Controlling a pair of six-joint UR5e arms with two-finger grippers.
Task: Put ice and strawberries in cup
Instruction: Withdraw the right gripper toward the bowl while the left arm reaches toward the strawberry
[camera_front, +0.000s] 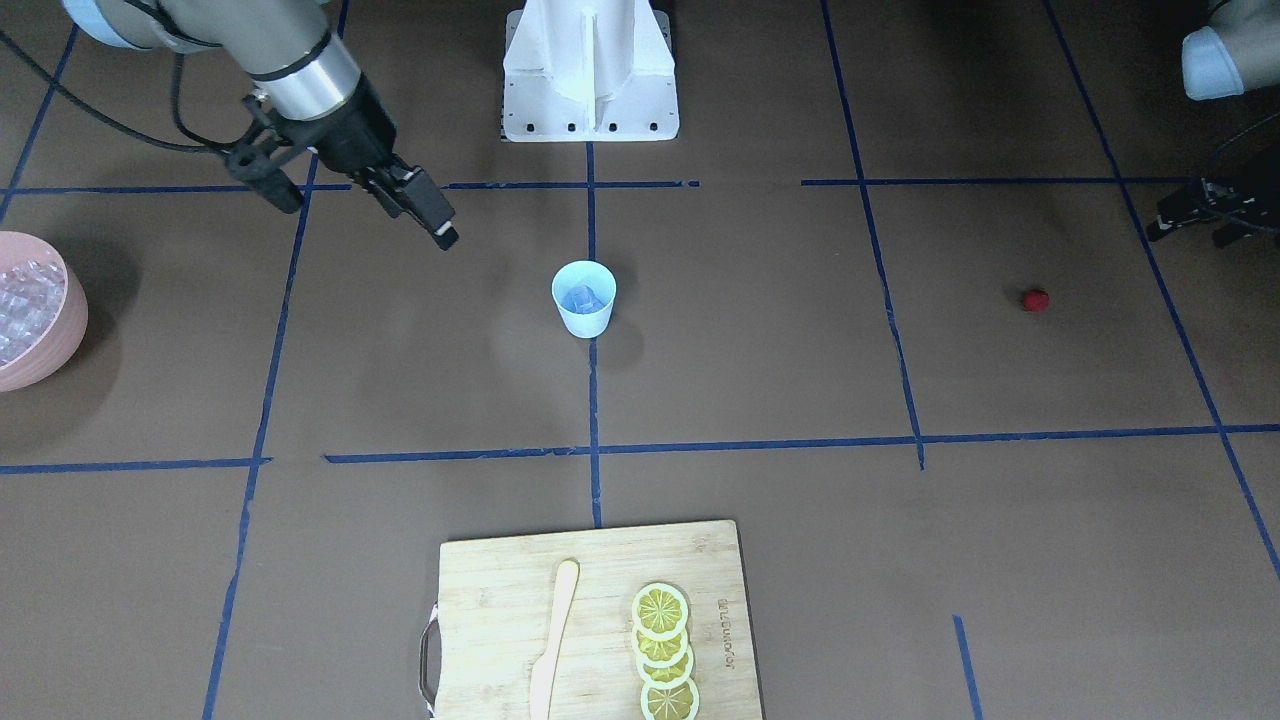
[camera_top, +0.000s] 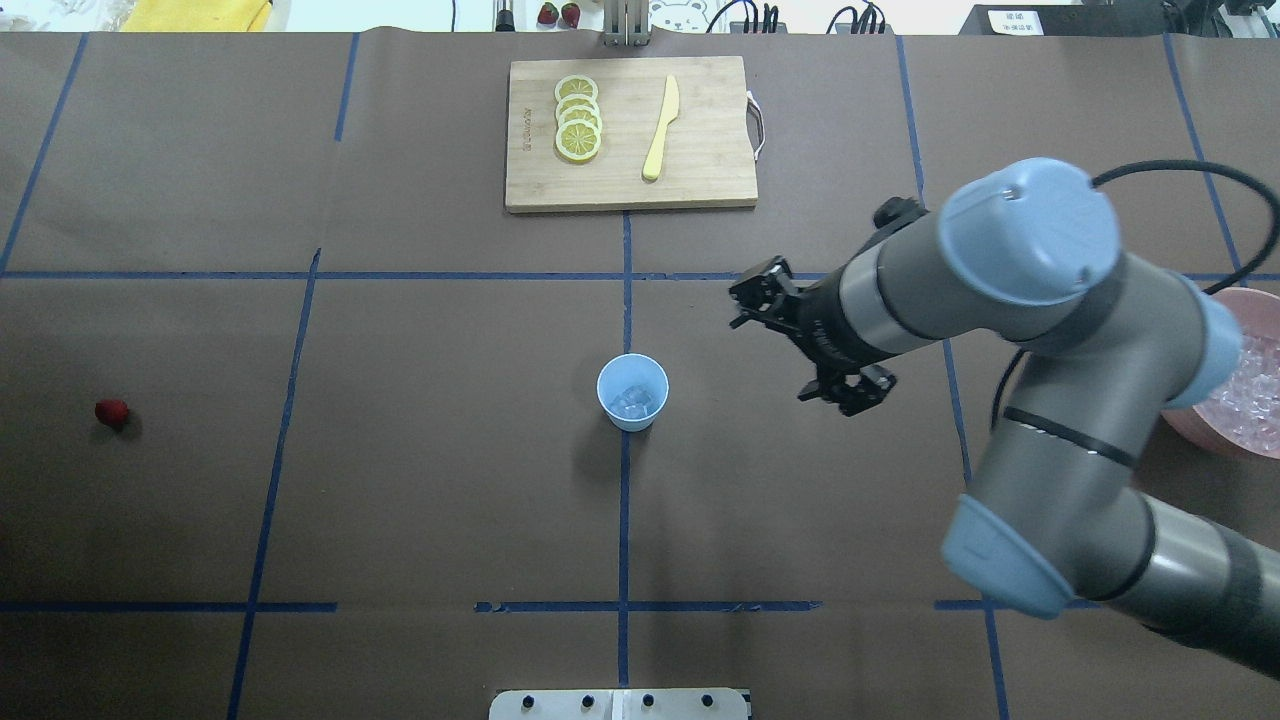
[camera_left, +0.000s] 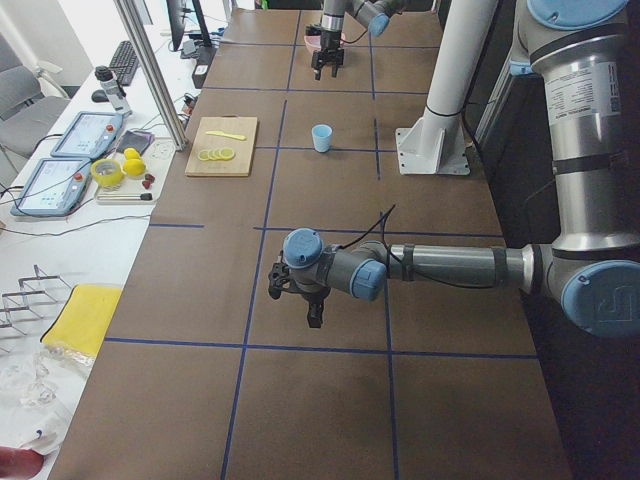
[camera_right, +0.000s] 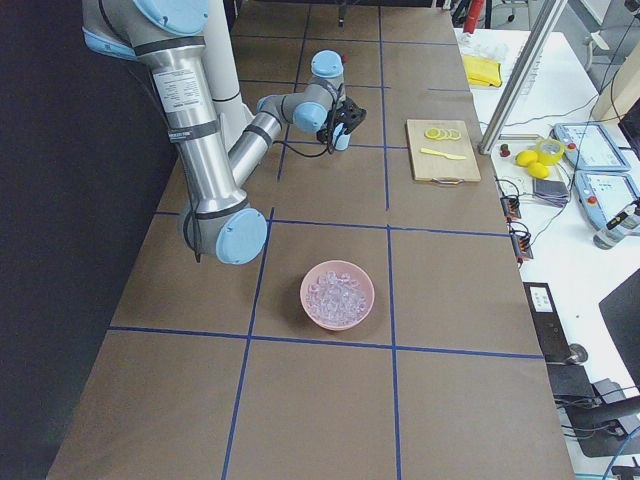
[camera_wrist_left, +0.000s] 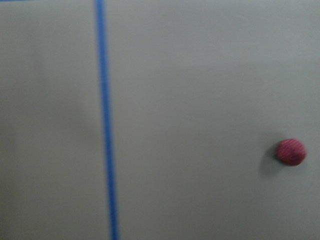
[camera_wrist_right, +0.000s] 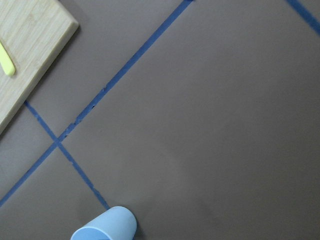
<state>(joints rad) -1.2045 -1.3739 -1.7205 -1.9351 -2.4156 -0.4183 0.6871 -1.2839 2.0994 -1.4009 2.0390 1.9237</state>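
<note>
The light blue cup (camera_front: 583, 297) (camera_top: 632, 392) stands upright at the table's centre with ice (camera_top: 632, 401) inside it. More ice (camera_right: 337, 292) fills a pink bowl (camera_right: 306, 300) on the robot's right. A single red strawberry (camera_front: 1035, 299) (camera_top: 112, 412) lies alone on the table far to the robot's left; the left wrist view shows it as a small red strawberry (camera_wrist_left: 291, 152) at its right. My right gripper (camera_front: 440, 230) hangs above the table, off to the cup's right, open and empty. My left gripper (camera_left: 313, 318) hovers over the table near the strawberry; its jaws are open and empty.
A wooden cutting board (camera_top: 630, 180) with lemon slices (camera_top: 578, 118) and a yellow knife (camera_top: 660, 130) lies at the table's far side. The robot's white base (camera_front: 590, 70) stands behind the cup. Blue tape lines cross the brown table.
</note>
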